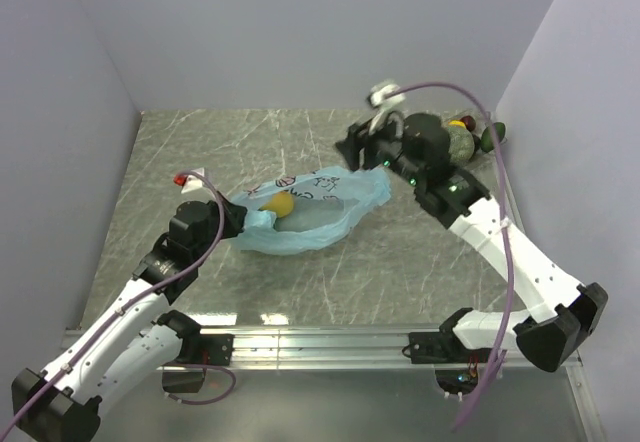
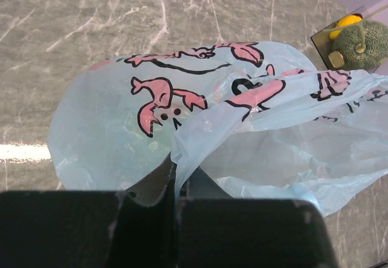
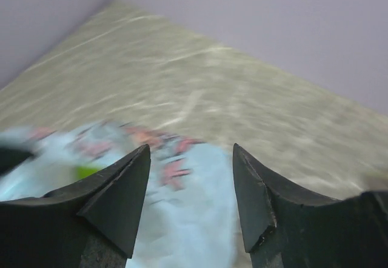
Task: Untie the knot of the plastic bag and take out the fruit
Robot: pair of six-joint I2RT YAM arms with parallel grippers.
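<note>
So the left gripper (image 2: 174, 174) is pinching a fold of the plastic bag (image 2: 121, 128) near its mouth, fingers pressed together on the film. It's probably anchoring the bag so the other arm can work against it. The right gripper (image 3: 191, 159) is hovering over the bag's far end, fingers spread wide and gripping nothing.

The bag is lying mid table (image 1: 180, 152), with a yellow fruit (image 1: 278, 203) showing through. I'm not spotting the knot, so it might be undone already. A ribbed melon (image 2: 364, 42) is sitting in the clear tray (image 2: 321, 42).

The print is pink crayfish cartoons, and the dark writing is too small to read.
</note>
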